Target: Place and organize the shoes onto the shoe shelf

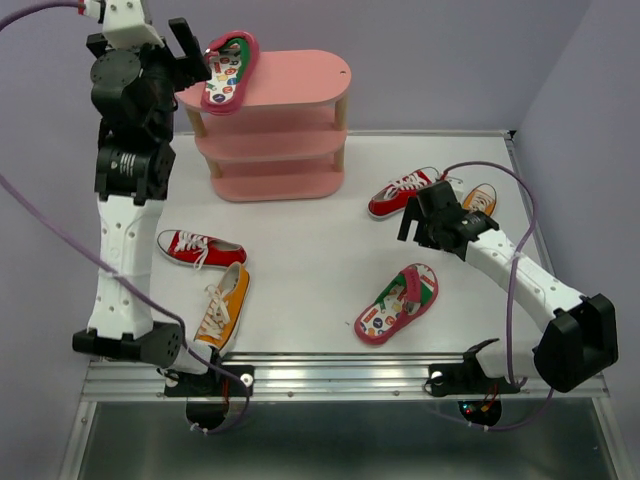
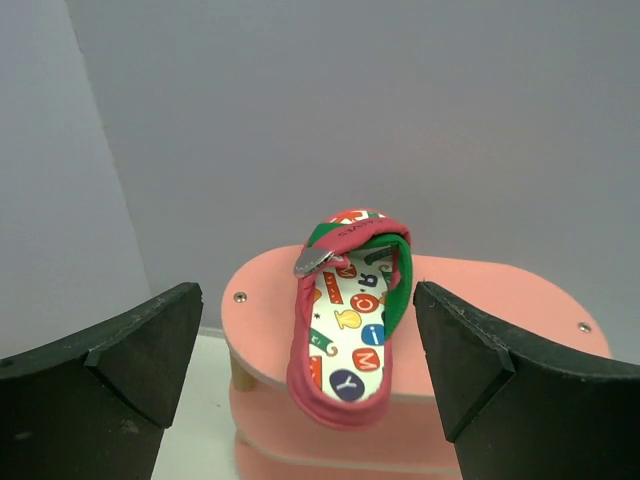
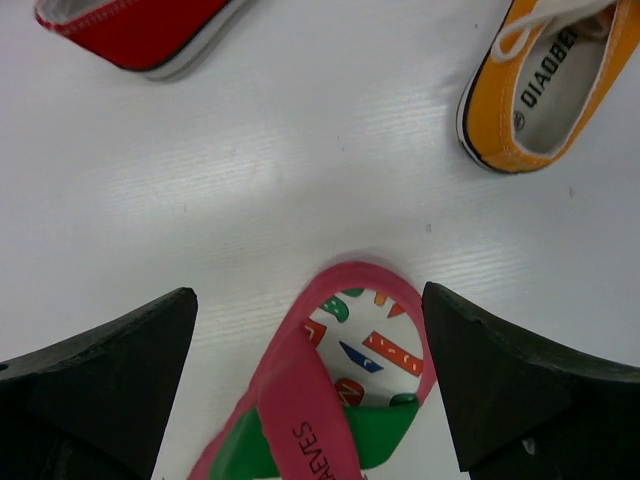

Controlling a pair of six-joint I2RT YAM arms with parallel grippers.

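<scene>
One pink flip-flop (image 1: 229,72) (image 2: 352,330) lies on the top board of the pink shoe shelf (image 1: 290,120) (image 2: 500,300), its heel hanging over the front edge. My left gripper (image 1: 195,55) (image 2: 308,290) is open just off that heel, touching nothing. The other flip-flop (image 1: 397,303) (image 3: 340,400) lies on the table. My right gripper (image 1: 428,212) (image 3: 310,300) hovers open above its toe end. Two red sneakers (image 1: 200,247) (image 1: 403,192) (image 3: 140,30) and two orange sneakers (image 1: 224,305) (image 1: 478,199) (image 3: 540,90) rest on the table.
The shelf's two lower boards (image 1: 270,150) carry nothing that I can see. A grey wall stands behind the shelf. The metal rail (image 1: 330,375) with both arm bases runs along the near table edge.
</scene>
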